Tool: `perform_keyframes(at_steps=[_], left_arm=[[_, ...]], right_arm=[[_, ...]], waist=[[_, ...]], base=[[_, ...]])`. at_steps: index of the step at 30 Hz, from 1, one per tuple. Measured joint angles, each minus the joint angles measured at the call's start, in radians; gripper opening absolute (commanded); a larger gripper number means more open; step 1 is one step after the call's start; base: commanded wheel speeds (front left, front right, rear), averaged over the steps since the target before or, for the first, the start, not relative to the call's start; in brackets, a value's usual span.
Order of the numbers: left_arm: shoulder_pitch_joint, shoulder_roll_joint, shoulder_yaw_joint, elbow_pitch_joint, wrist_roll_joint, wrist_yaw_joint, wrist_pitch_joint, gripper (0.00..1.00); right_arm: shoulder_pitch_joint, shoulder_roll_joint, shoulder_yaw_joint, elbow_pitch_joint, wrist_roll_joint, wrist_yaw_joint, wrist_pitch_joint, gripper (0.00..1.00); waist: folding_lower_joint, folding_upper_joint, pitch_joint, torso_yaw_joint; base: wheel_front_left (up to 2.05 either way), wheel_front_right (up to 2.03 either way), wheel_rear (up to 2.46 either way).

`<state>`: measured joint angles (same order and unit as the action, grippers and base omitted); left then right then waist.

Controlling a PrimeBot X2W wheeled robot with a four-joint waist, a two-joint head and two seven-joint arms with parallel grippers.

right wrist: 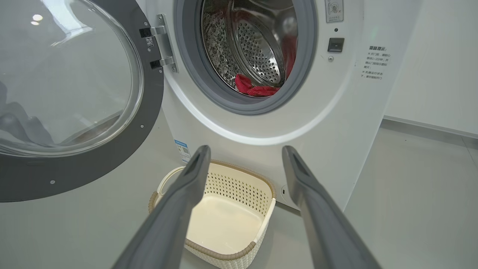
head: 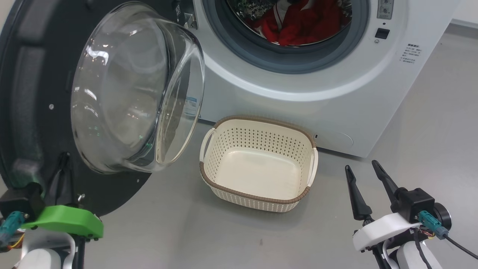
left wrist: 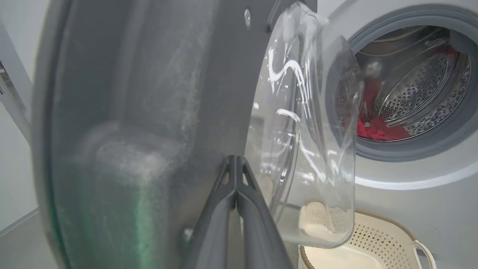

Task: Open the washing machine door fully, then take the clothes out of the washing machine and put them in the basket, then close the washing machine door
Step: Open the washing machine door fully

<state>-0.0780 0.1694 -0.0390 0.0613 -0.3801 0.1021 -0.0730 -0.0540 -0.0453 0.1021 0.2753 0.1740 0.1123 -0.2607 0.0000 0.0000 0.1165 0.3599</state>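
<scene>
The left gripper (left wrist: pixel 236 160), fingers pressed together on nothing, points at the inner face of the washing machine door (head: pixel 33 112), swung wide at the near left; contact is unclear. The right gripper (head: pixel 361 166) waits spread wide and empty at the near right. Between them sits the basket (head: pixel 257 118), empty. The clothes (head: pixel 302 26) lie far inside the washing machine (head: pixel 336 104). A harder push could strain the hinge, or the fingers might skid off the smooth panel.

grey floor (head: pixel 168 231), w/ 1 basket (head: pixel 246 197), washing machine (head: pixel 298 112)
</scene>
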Motion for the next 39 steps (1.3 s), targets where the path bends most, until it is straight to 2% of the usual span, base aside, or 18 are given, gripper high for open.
perform_keyframes(at_steps=[8,22,32,39], left_arm=[[-0.051,0.011,0.056,0.081,-0.021,0.005,-0.018,0.00],[-0.152,0.062,0.159,0.223,-0.044,0.007,-0.074,0.00],[-0.179,0.069,0.171,0.280,-0.061,0.007,-0.114,0.00],[-0.177,0.051,0.151,0.281,-0.058,0.007,-0.137,0.00]], right_arm=[[-0.001,0.000,-0.006,-0.001,-0.004,0.001,0.000,1.00],[-0.026,0.000,-0.007,-0.002,-0.029,0.001,0.000,1.00],[-0.034,0.000,-0.009,-0.002,-0.035,0.003,0.000,1.00],[-0.042,0.000,-0.014,-0.002,-0.035,0.003,0.000,1.00]], waist=[[0.0000,0.0000,0.019,0.000],[0.0000,0.0000,0.051,0.002],[0.0000,0.0000,0.059,-0.005],[0.0000,0.0000,0.059,-0.008]], base=[[0.00,0.00,0.00],[0.00,0.00,0.00],[0.00,0.00,0.00],[0.00,0.00,0.00]])
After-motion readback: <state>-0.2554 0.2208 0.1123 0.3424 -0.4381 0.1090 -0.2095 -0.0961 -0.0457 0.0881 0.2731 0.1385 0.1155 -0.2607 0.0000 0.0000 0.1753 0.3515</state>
